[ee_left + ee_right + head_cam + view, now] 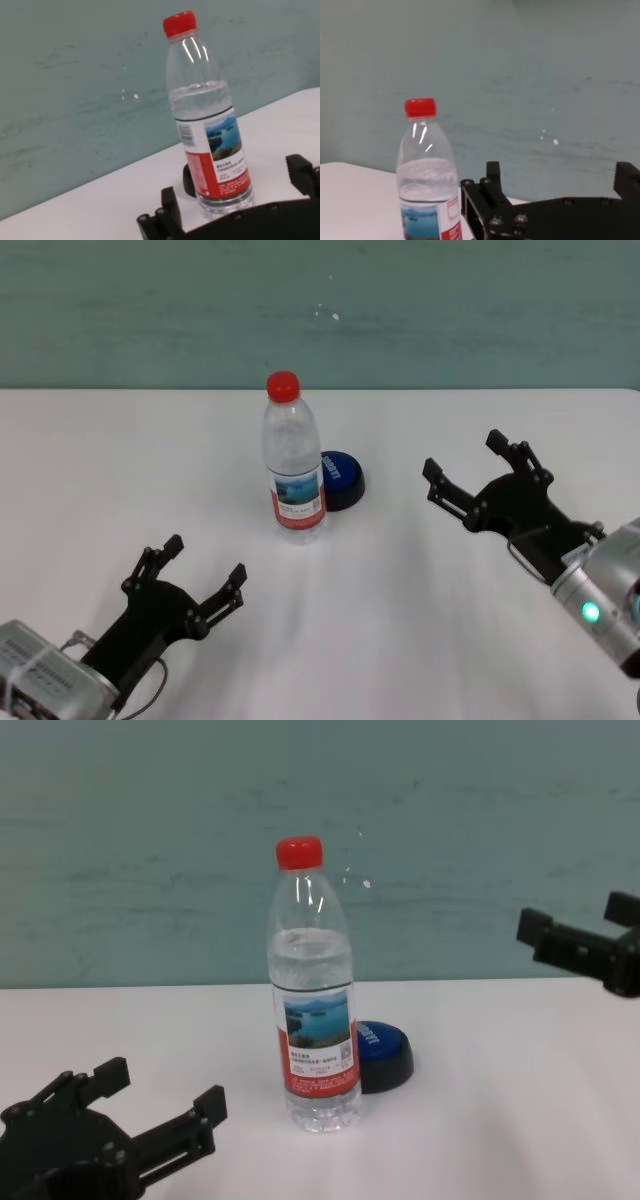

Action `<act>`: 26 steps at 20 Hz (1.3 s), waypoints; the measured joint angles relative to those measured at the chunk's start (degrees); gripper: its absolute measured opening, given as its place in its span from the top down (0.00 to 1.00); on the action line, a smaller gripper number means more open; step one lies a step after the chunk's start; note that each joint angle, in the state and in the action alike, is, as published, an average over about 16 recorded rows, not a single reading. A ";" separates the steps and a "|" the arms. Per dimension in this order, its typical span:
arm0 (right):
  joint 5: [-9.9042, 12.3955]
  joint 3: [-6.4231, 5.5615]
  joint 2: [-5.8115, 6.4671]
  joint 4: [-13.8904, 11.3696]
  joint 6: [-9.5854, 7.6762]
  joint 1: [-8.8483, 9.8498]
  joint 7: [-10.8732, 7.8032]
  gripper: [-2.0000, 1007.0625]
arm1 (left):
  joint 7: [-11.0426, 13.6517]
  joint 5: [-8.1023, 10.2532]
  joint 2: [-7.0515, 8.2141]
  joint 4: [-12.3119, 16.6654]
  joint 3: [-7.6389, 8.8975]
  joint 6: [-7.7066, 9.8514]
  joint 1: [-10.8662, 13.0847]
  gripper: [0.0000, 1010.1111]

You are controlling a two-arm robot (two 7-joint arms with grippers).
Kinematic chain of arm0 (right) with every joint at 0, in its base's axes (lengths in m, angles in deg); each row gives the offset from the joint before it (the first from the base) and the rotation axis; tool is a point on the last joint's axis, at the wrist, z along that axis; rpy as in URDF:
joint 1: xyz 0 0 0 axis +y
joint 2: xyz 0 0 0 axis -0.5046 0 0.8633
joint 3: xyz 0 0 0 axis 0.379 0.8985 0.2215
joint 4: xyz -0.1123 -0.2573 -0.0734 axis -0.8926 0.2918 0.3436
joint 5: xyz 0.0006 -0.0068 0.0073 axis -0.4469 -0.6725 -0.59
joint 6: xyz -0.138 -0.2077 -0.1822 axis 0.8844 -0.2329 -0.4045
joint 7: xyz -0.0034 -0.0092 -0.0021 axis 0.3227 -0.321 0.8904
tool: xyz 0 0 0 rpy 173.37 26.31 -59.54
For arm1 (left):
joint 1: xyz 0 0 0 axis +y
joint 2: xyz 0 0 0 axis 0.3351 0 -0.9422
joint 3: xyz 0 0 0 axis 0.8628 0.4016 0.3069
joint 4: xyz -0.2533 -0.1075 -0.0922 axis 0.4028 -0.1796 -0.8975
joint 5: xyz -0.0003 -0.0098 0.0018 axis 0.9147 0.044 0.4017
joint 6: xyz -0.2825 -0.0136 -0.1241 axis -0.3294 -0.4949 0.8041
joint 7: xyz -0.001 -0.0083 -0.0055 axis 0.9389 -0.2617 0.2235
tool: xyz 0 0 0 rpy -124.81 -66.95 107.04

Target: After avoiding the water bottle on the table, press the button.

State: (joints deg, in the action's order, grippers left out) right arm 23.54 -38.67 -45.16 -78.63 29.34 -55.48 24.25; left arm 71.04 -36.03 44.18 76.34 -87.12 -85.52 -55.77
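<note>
Button [340,478] sat on table [440,620] just behind water bottle [293,462], right side exposed; right gripper [478,472] raised, fingers apart, should descend from right; left gripper [198,575] low, spread, idle

The water bottle [294,457], clear with a red cap, is stood upright on the white table [90,470]. The blue-domed button [340,478] is set just behind it, possibly touching.
</note>
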 joint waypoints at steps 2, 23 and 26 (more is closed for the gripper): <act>0.34 0.05 -0.03 -0.70 0.50 1.11 -0.05 0.00 | 0.00 0.00 0.00 0.00 0.00 0.00 0.00 0.01; 4.58 3.74 -2.61 5.17 7.42 2.28 -3.86 0.00 | 0.00 0.00 0.00 0.00 0.00 0.00 0.00 0.01; 5.13 4.29 -2.88 6.86 8.28 1.77 -4.53 0.00 | 0.00 0.00 0.00 0.00 0.00 0.00 0.00 0.01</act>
State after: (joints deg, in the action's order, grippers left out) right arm 28.68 -34.38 -48.04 -71.77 37.62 -53.71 19.72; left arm 71.04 -36.02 44.18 76.34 -87.12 -85.52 -55.77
